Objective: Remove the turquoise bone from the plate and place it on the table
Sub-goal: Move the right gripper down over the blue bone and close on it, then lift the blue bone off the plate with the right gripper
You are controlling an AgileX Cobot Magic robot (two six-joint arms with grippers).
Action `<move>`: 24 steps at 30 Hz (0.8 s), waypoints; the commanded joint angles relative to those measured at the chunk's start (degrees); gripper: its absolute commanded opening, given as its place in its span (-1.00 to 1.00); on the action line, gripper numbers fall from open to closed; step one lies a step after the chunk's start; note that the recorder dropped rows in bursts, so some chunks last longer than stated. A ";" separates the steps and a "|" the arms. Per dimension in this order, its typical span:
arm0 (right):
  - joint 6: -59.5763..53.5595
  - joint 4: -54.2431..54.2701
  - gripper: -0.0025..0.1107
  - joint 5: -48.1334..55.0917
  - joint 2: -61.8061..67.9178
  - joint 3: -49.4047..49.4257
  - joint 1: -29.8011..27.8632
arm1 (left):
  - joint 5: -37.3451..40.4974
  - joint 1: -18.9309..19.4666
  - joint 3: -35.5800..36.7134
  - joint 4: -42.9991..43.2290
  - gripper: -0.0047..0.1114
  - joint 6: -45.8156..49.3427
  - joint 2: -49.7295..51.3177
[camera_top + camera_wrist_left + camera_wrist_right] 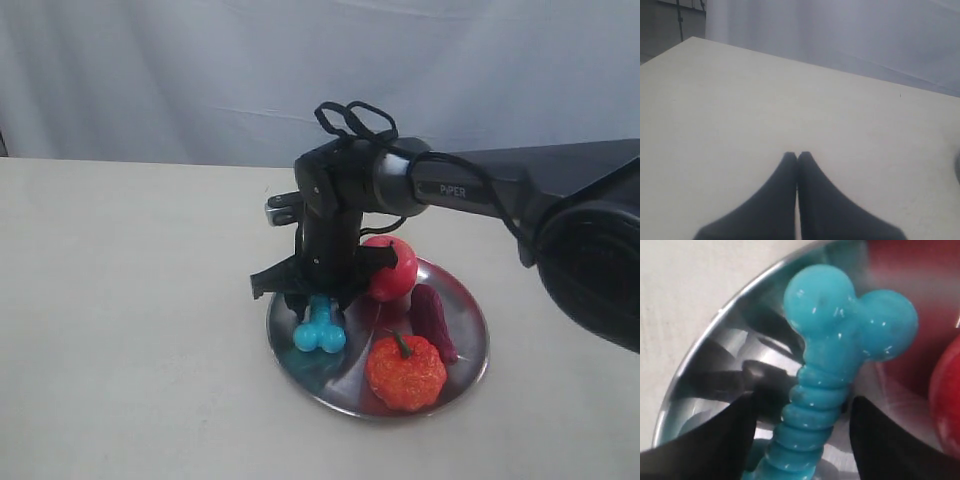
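Note:
The turquoise bone (320, 328) lies on the left part of the silver plate (470, 370), which rests on the off-white table (120, 300). My right gripper (315, 300) reaches down over the bone's far end. In the right wrist view the bone (840, 340) has its ribbed shaft between the two dark fingers of the right gripper (805, 402). That gripper is open, with a gap on each side of the shaft. The plate's rim (715, 355) curves past the bone. My left gripper (797, 154) is shut on nothing above bare table (740, 100); the exterior view does not show it.
Also on the plate are a red apple (392, 268) just right of the gripper, a dark purple eggplant-like toy (433, 320), and an orange pumpkin (405, 372) at the front. The apple (947, 400) sits close to the bone. A grey curtain hangs behind the table.

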 commanded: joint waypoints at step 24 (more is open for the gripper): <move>-7.56 -7.76 -0.96 17.36 -30.83 -3.33 -7.33 | -0.29 -0.28 0.15 -0.24 -0.92 -0.22 -0.07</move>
